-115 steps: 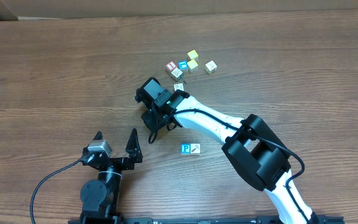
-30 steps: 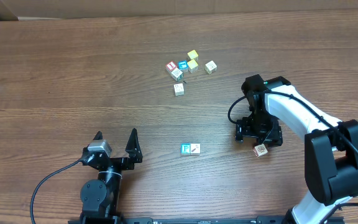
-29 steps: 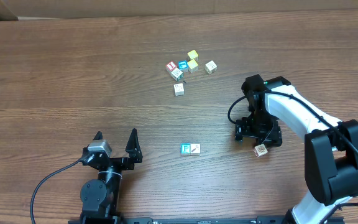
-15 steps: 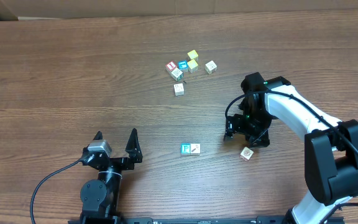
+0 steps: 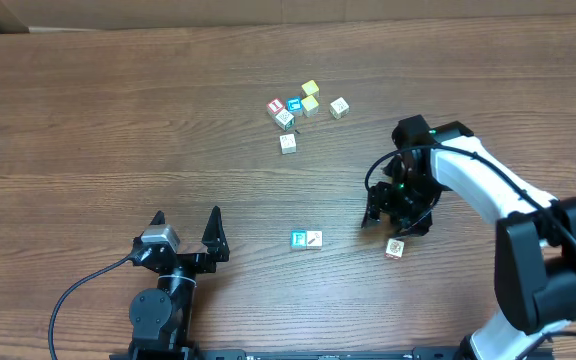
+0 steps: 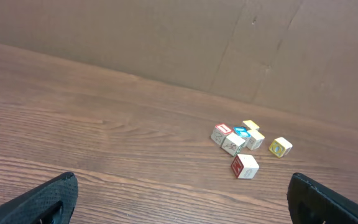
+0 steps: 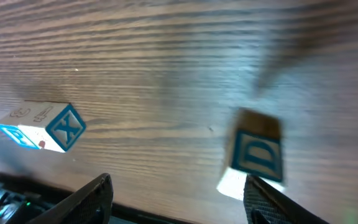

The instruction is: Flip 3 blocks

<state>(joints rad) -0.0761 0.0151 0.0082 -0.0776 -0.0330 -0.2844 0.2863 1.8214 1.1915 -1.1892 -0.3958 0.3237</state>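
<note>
- The blue-and-white block (image 5: 299, 239) and a cream block (image 5: 314, 239) sat touching near the middle of the table (image 5: 118, 120), apparently already turned.
- A third block (image 5: 395, 248) lay just beside the right gripper (image 7: 176, 185), so its flip looked unfinished or barely done.
- The right gripper's jaws stood well apart and held nothing; whether one finger touched the third block was unclear.
- The left gripper (image 5: 186, 215) gaped wide and empty.

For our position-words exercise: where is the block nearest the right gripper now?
Overhead, the lone block lies just on the near side of the right gripper, right of the blue-and-white block.
</note>
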